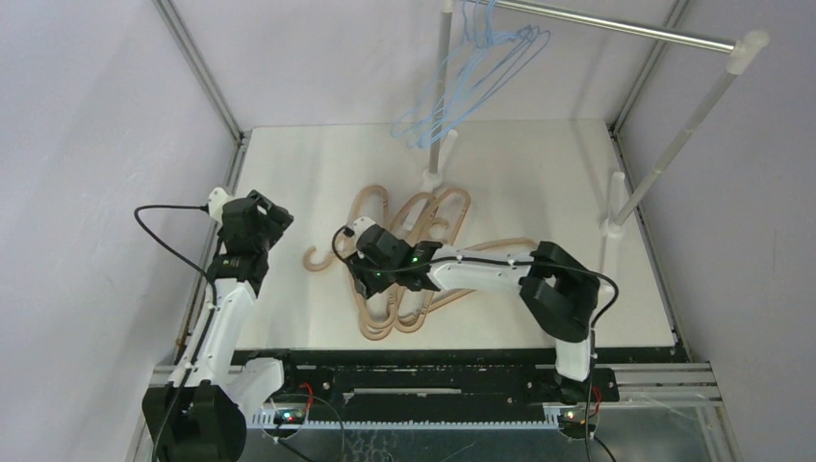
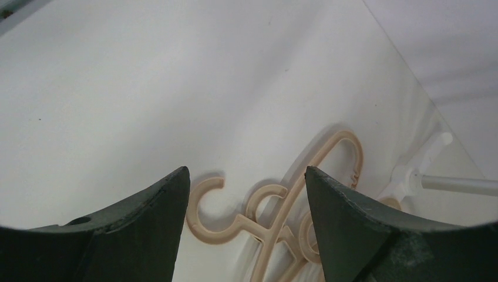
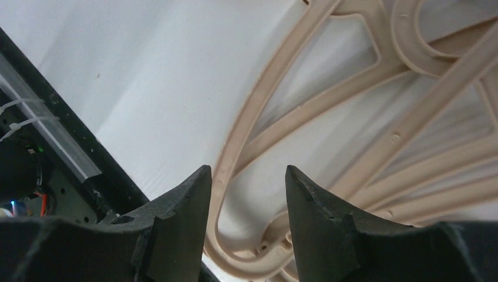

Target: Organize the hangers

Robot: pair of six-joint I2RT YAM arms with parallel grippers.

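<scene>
Several tan hangers [image 1: 423,252] lie in a loose pile on the white table. Several light-blue wire hangers [image 1: 473,77] hang from the silver rail [image 1: 616,29] at the back. My right gripper [image 1: 370,279] is low over the pile's near left part. In the right wrist view it [image 3: 247,169] is open, with the curved end of a tan hanger [image 3: 235,158] below and between its fingers, nothing gripped. My left gripper [image 1: 279,219] is open and empty to the left of the pile. In its wrist view it [image 2: 246,170] faces a tan hook [image 2: 202,226].
The rail stands on white posts [image 1: 674,144] with feet on the table at the back middle [image 1: 435,178] and right [image 1: 612,228]. Frame bars and grey walls enclose the table. A black strip [image 3: 70,147] runs along the table's near edge, close to my right gripper.
</scene>
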